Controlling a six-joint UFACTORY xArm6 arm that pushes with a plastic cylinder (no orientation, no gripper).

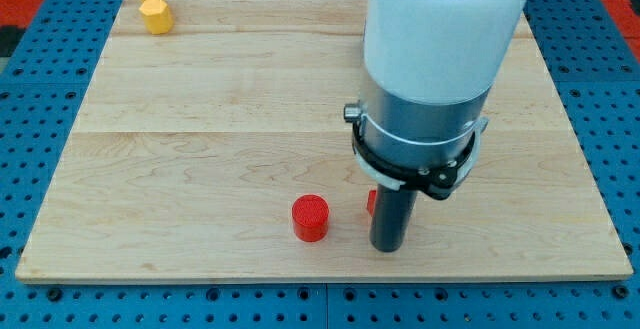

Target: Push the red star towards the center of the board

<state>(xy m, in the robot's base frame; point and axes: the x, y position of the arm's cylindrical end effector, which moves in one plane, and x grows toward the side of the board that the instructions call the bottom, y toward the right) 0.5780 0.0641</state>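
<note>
A red block (372, 202), probably the red star, shows only as a small sliver just left of the rod, low on the wooden board (200, 149); the rod hides most of it, so its shape cannot be made out. My tip (386, 248) rests on the board right beside this block, touching or nearly touching its near side, toward the board's bottom edge. A red cylinder (310, 217) stands a short way to the left of the tip, near the board's bottom edge.
A yellow block (154, 10) sits at the board's top left corner. The large white and grey arm body (440, 59) covers the upper right of the view. A blue perforated table (40, 89) surrounds the board.
</note>
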